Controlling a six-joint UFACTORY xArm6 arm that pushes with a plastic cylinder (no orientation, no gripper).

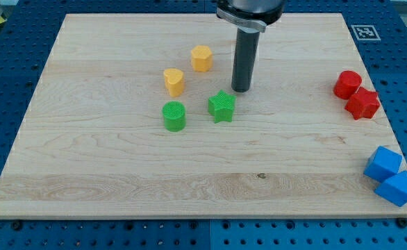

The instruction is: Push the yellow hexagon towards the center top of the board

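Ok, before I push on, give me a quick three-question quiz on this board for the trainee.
1. True or false: my tip touches the yellow hexagon.
2. Which block lies nearest my tip? A) green star B) green cylinder C) red cylinder
3. Fill in: the two blue blocks sit at the view's bottom ____.

Key: 1 false, the tip stands apart, to the hexagon's right and slightly lower; 2 A; 3 right.

My tip [241,89] sits right of yellow hexagon [201,58], apart
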